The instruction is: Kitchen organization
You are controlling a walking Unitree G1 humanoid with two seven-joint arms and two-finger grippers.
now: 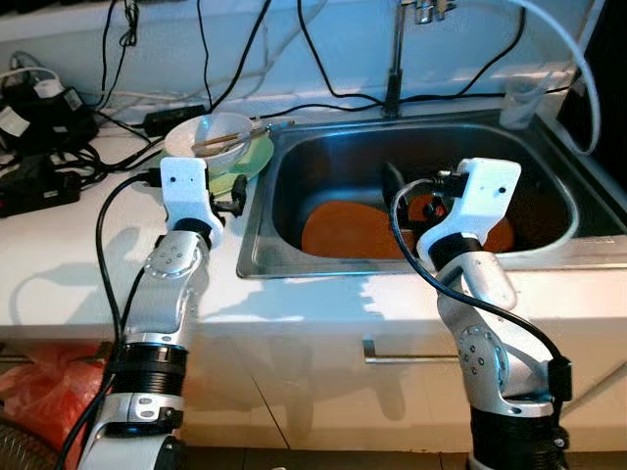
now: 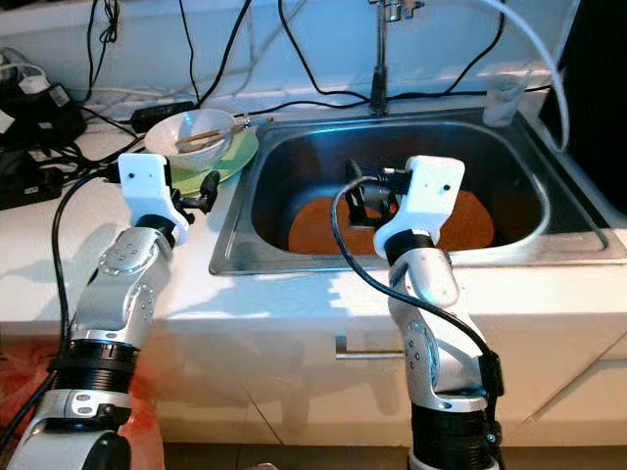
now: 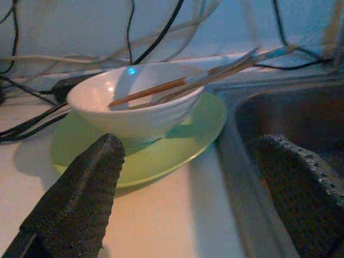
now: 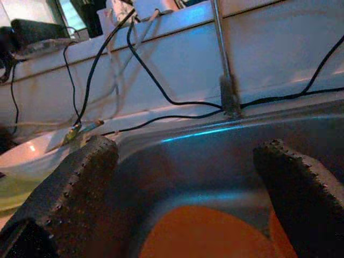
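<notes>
A white bowl (image 1: 220,132) holding chopsticks (image 3: 161,91) stands on a pale green plate (image 1: 257,157) on the white counter, just left of the steel sink (image 1: 392,269). My left gripper (image 1: 233,196) is open and hovers low over the counter just in front of the plate; its fingers (image 3: 80,199) hold nothing. Over the sink basin my right gripper (image 1: 411,196) also stands open and holds nothing, pointing toward the faucet (image 4: 226,80). Flat orange items (image 1: 343,230) lie on the sink bottom below it.
Black cables and power adapters (image 1: 39,127) crowd the counter's back left. A clear plastic cup (image 1: 522,101) stands at the sink's back right corner, beside a white hose (image 1: 578,69). A red bag (image 1: 39,387) lies on the floor at the lower left.
</notes>
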